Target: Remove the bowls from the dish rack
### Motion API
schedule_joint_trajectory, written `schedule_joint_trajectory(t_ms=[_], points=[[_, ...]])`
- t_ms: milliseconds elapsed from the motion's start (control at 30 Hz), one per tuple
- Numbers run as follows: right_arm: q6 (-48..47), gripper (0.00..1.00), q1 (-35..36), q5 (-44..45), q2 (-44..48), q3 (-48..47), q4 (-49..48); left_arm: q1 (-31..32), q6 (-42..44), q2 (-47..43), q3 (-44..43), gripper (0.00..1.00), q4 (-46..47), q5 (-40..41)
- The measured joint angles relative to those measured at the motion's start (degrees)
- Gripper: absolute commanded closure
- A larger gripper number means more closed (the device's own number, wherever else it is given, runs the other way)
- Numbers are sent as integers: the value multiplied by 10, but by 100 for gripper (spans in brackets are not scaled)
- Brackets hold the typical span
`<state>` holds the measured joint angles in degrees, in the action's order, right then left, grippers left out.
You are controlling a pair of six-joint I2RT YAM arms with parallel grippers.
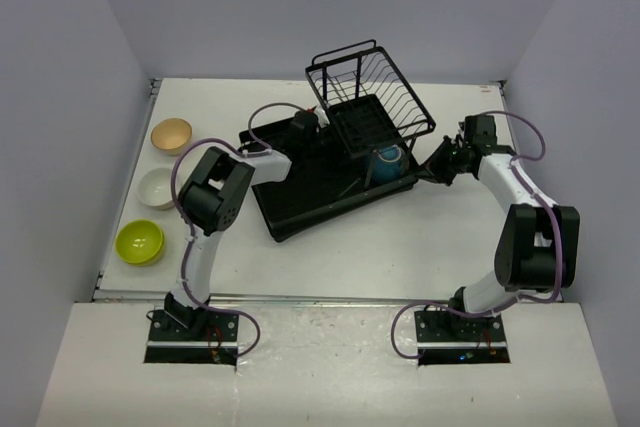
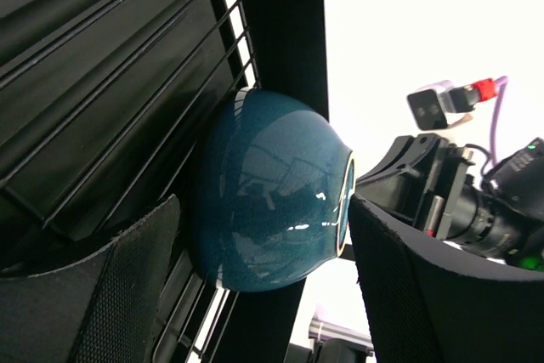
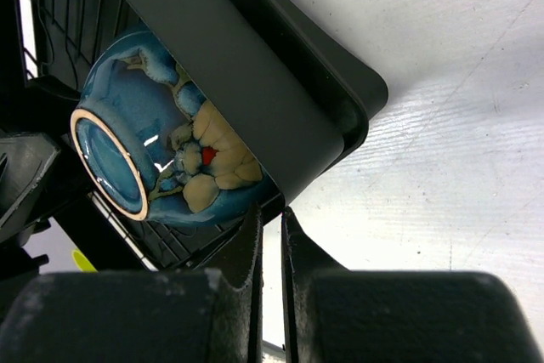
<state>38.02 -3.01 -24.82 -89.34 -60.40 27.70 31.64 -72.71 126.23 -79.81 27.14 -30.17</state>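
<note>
The dark blue bowl [image 1: 386,159] lies on its side in the black dish rack [image 1: 300,209], near the wire basket [image 1: 370,77]. My left gripper [image 1: 365,155] reaches across the tray, open, with one finger on each side of the blue bowl [image 2: 272,201]; I cannot tell if they touch it. My right gripper [image 1: 438,166] is shut on the rack's right rim [image 3: 255,82], next to the blue bowl [image 3: 153,150]. A tan bowl [image 1: 171,135], a cream bowl [image 1: 158,188] and a lime bowl [image 1: 140,242] sit on the table at left.
The three bowls stand in a column along the left edge of the white table [image 1: 400,237]. Grey walls close in the left, back and right. The right arm's wrist and camera [image 2: 442,104] show just beyond the blue bowl.
</note>
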Motion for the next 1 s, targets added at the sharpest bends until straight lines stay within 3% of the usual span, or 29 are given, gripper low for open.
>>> schedule_joint_trajectory(t_ms=[67, 200, 300, 700, 1000], points=[[-6, 93, 3, 7, -1, -7, 10, 0, 12, -5, 0, 18, -13, 0], [-30, 68, 14, 15, -5, -34, 52, -1, 23, -15, 10, 17, -24, -1], [-49, 63, 19, 15, -5, -65, 96, -2, 30, -20, 11, 17, -32, -2], [-83, 62, 18, 35, -43, -232, 178, -6, 59, -34, 6, 14, -80, -4], [-104, 63, 19, 34, -129, -247, 190, -7, 98, -59, 6, 12, -141, 8]])
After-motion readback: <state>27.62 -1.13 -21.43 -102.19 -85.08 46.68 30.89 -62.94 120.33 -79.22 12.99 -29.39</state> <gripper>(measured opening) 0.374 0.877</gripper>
